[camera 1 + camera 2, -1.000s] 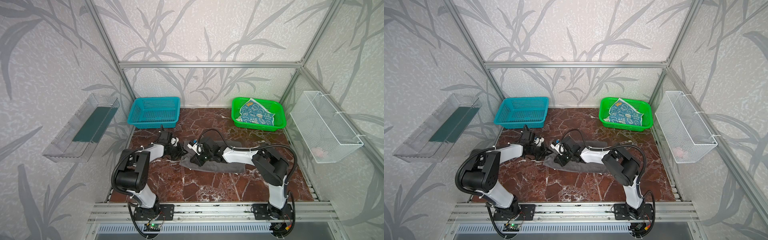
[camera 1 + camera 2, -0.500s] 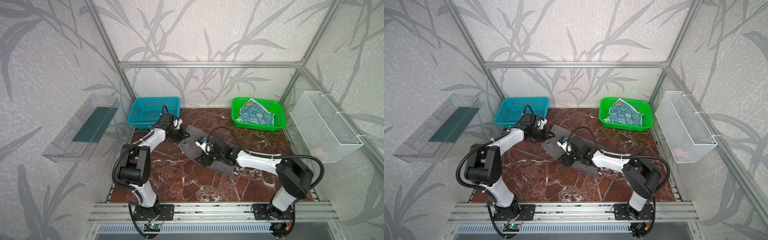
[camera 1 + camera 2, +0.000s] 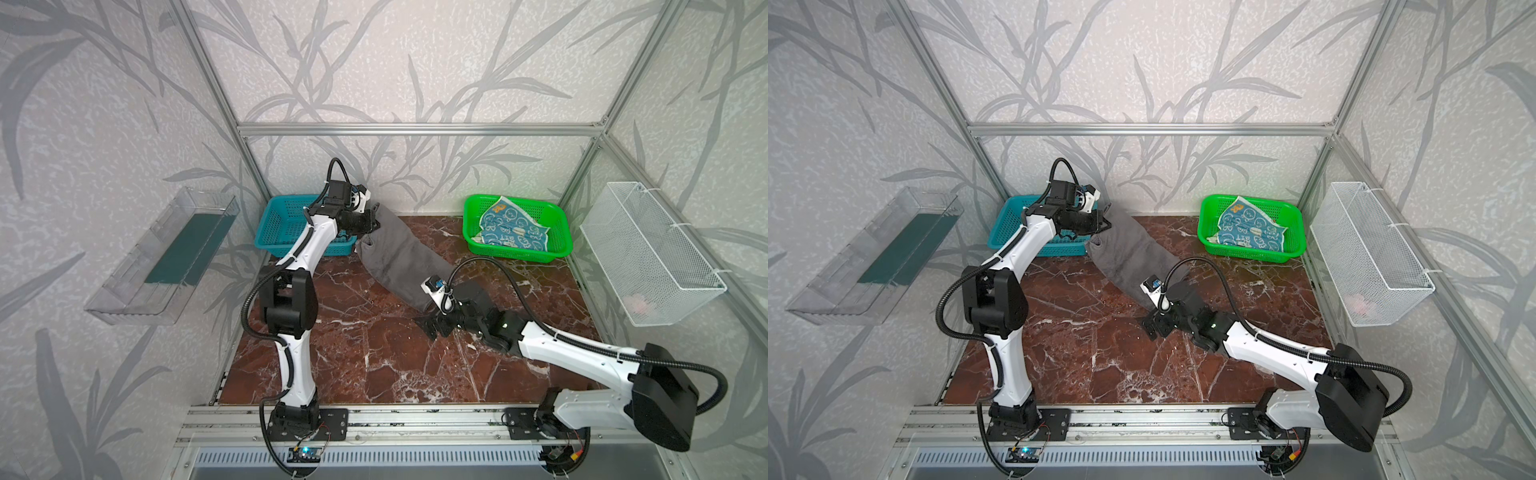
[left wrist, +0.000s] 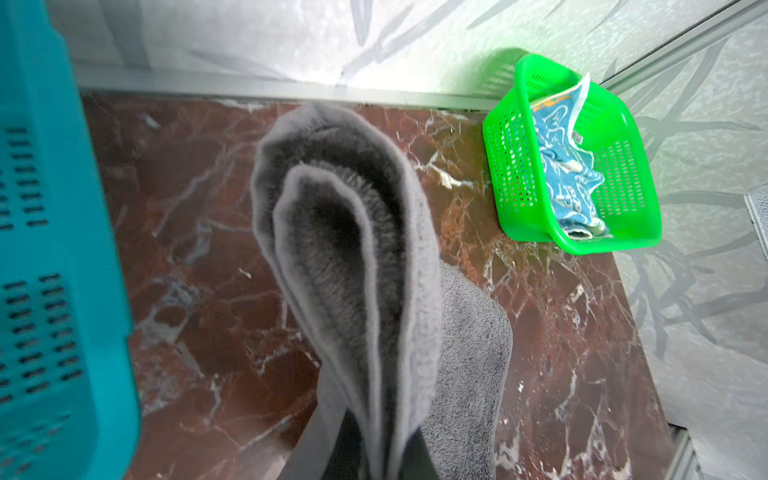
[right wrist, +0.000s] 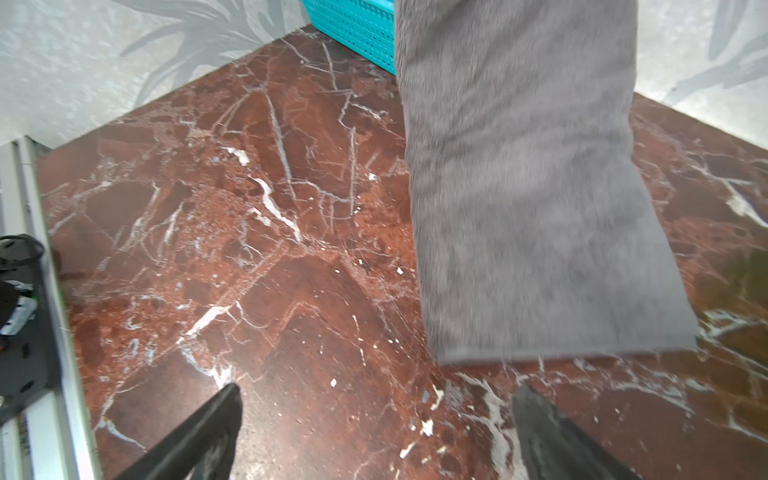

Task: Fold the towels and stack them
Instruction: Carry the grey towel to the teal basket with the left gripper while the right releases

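My left gripper (image 3: 373,221) is shut on one end of the dark grey towel (image 3: 399,253), holding it up beside the teal basket at the back left. The left wrist view shows doubled layers of this towel (image 4: 353,249) pinched in that gripper (image 4: 380,457). From there the towel slopes down to the table's middle, where its lower end (image 5: 519,187) lies flat. My right gripper (image 3: 432,326) stands open just in front of that end, nothing between its fingers (image 5: 224,415). A teal-blue and cream printed towel (image 3: 513,228) lies crumpled in the green basket (image 3: 515,255).
The teal basket (image 3: 282,224) stands at the back left, close to my left wrist. A white wire basket (image 3: 648,249) hangs on the right wall and a clear tray (image 3: 166,257) on the left wall. Bare red marble table (image 3: 374,365) lies toward the front.
My left gripper rose and moved back toward the teal basket, pulling the grey towel out long. My right gripper let go of the towel, opened wide and drew back toward the front right.
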Robot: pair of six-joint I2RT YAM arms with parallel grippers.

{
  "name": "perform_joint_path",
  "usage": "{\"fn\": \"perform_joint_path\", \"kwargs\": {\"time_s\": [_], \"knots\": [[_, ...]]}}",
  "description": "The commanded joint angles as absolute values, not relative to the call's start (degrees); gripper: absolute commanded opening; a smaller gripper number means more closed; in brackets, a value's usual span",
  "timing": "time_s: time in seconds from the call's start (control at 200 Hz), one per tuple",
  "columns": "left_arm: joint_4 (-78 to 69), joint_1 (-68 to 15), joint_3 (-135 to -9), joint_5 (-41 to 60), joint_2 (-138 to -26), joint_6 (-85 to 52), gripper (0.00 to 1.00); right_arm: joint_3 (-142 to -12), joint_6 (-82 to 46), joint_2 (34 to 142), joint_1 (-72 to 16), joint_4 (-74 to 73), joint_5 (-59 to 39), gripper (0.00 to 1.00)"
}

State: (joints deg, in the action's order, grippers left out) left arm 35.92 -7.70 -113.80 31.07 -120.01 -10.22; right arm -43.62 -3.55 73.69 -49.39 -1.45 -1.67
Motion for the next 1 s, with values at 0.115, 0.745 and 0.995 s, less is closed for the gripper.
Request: {"fn": "perform_joint_path", "kwargs": {"time_s": [0.115,0.745,0.995], "knots": [[45.49,-5.37,-136.27,23.01,-129.71,-3.81,0.0,-44.24,-4.56,74.8,-49.32,-0.22,-0.3,1.0],[54.69,5.53,-148.43,13.52,-134.14,8.23,0.0,-47.16,-4.76,79.91,-49.18,1.82,-0.62,1.0],[54.69,6.54,-148.42,5.21,-133.69,16.1,0.0,-48.03,-5.12,81.59,-49.17,1.76,-0.88,1.0]]}}
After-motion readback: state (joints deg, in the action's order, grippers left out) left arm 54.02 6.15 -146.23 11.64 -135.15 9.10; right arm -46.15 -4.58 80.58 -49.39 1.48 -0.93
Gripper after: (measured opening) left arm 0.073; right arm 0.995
